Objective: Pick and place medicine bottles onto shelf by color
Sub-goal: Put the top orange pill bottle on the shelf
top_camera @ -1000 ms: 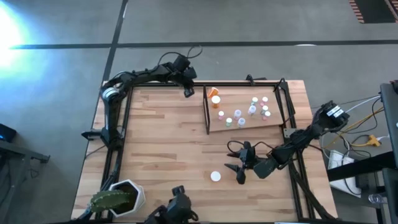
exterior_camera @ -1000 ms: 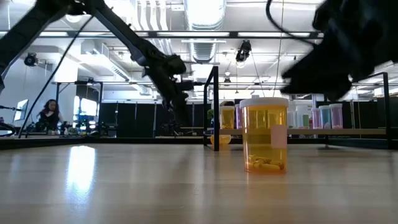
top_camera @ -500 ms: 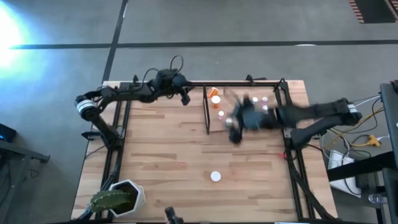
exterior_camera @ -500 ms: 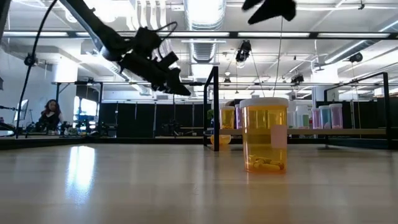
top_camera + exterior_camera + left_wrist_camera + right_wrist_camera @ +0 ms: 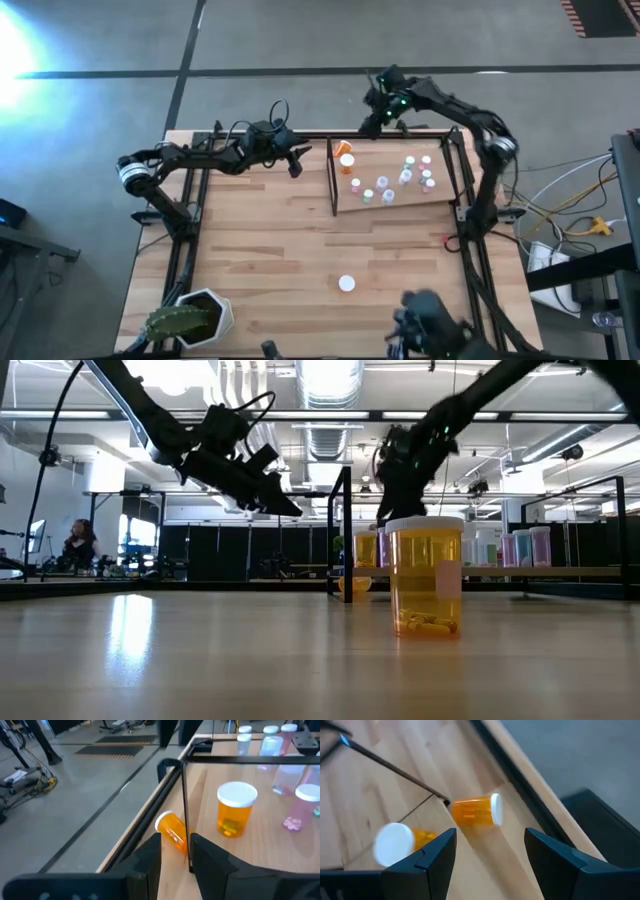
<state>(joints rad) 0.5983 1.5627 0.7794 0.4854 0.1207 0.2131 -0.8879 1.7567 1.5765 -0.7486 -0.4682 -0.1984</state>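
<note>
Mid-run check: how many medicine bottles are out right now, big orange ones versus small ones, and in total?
Large orange bottles: 3 (one upright on the shelf at, one lying by its corner post, one alone on the tabletop at)
Small bottles, all on the shelf: 9
Total: 12

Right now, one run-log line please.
left gripper: narrow gap, empty | right gripper: open above toppled orange bottle | shelf: partly filled
</note>
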